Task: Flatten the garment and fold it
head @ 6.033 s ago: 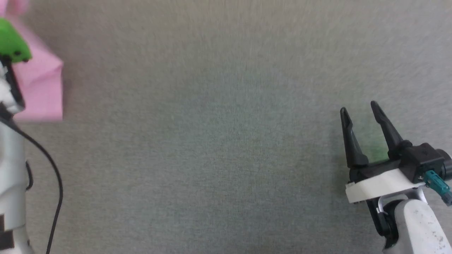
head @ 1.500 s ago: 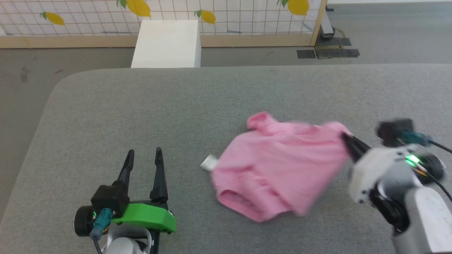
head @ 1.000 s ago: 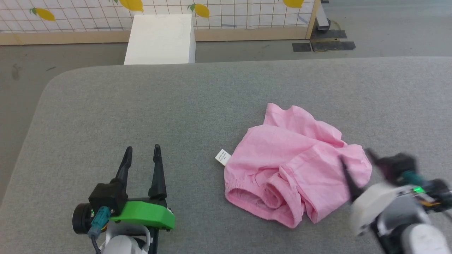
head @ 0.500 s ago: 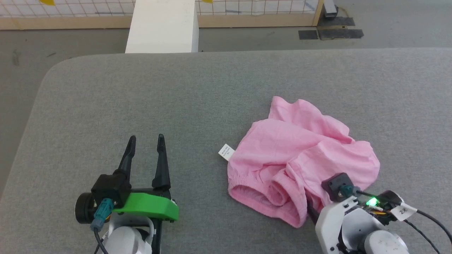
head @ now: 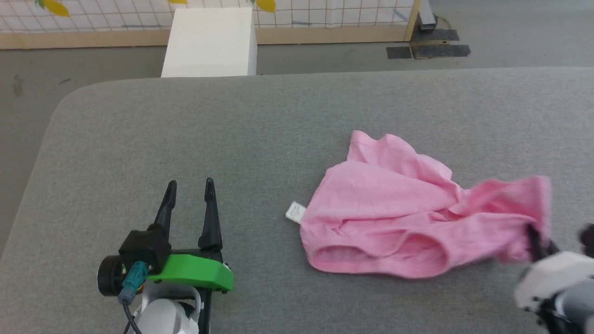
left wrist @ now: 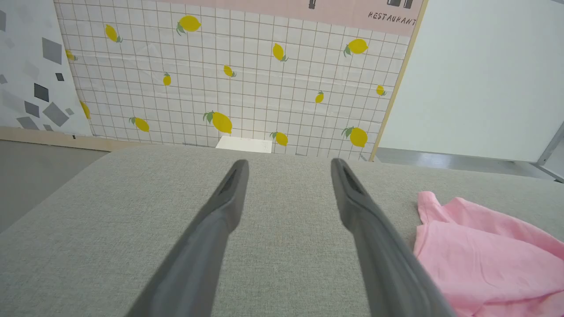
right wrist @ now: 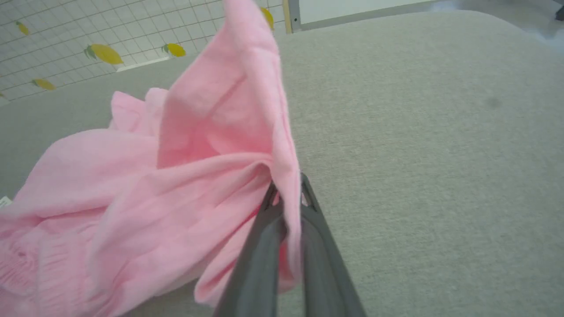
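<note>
The pink garment lies crumpled on the grey table, its gathered waistband toward me and a small white tag at its left side. My right gripper at the lower right is shut on the garment's right edge, which is lifted and stretched rightward. In the right wrist view the garment drapes between and over the closed right gripper. My left gripper rests open at the lower left, well apart from the cloth. In the left wrist view the left gripper is empty, with the garment at the right.
A white box stands on the floor beyond the table's far edge, before a tiled lemon-print panel. The table's rounded far-left corner is near the left arm. Bare grey surface stretches left of and behind the garment.
My right gripper has shut on the garment's right part and pulled it out to the right, lifting that edge and unrolling the bunched fold. The left gripper has moved across, lower, and opened.
</note>
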